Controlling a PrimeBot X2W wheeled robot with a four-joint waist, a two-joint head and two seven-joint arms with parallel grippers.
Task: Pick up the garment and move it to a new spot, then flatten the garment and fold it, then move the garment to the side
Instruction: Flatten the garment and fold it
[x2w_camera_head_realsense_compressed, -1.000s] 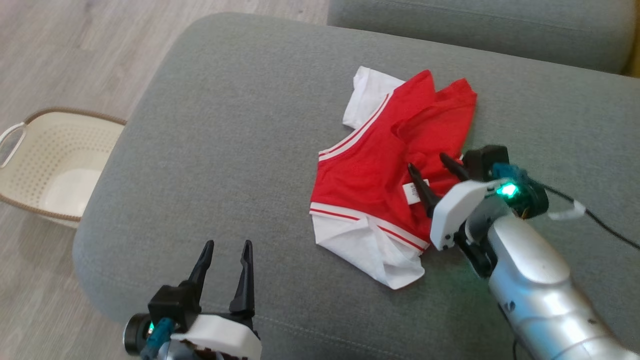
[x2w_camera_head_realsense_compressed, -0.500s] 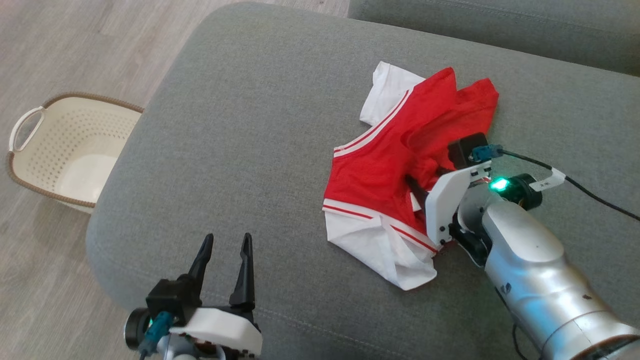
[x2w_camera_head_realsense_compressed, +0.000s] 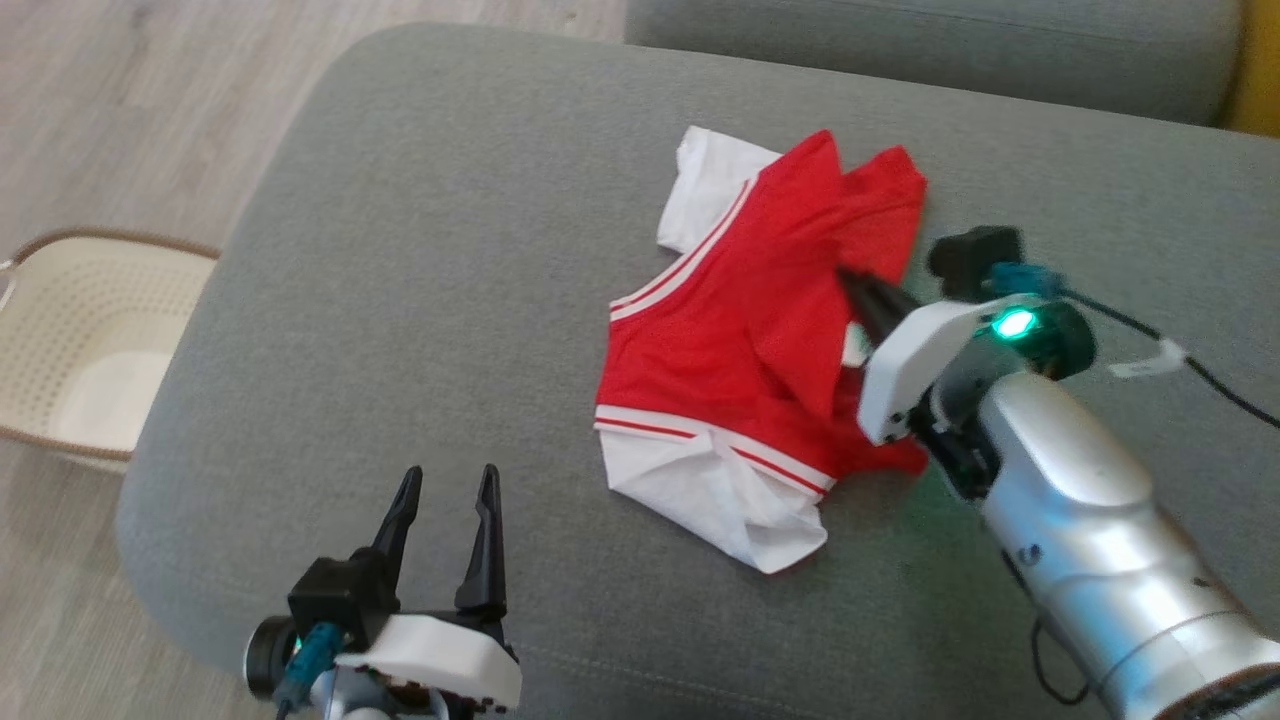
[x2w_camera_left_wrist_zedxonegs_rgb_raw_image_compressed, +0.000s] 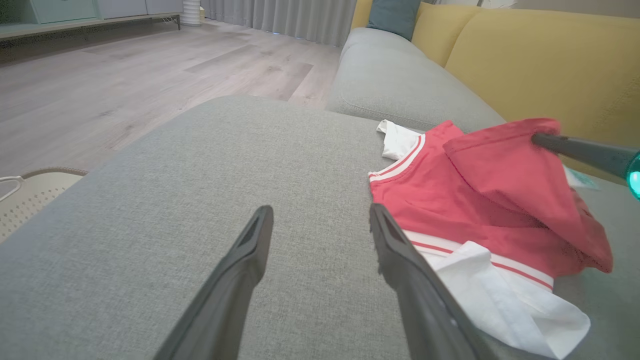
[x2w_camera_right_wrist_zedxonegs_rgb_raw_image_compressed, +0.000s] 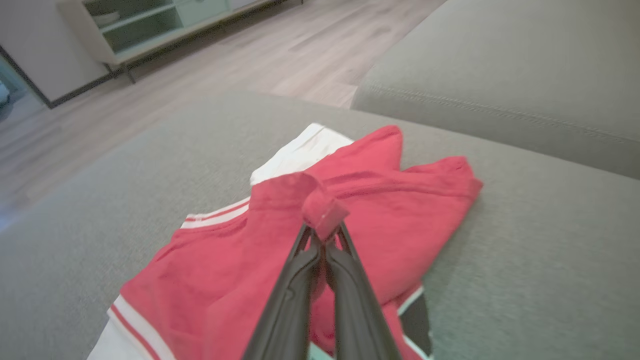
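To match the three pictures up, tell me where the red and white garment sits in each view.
Head view: garment right of centre on the grey cushion.
Left wrist view: garment on the right, beside the left gripper.
Right wrist view: garment at lower centre, spreading left.
Shared landmark: the right gripper, fingers shut on a raised red fold.

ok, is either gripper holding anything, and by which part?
Right gripper pinches a raised red fold of the garment. Left gripper open, holding nothing.
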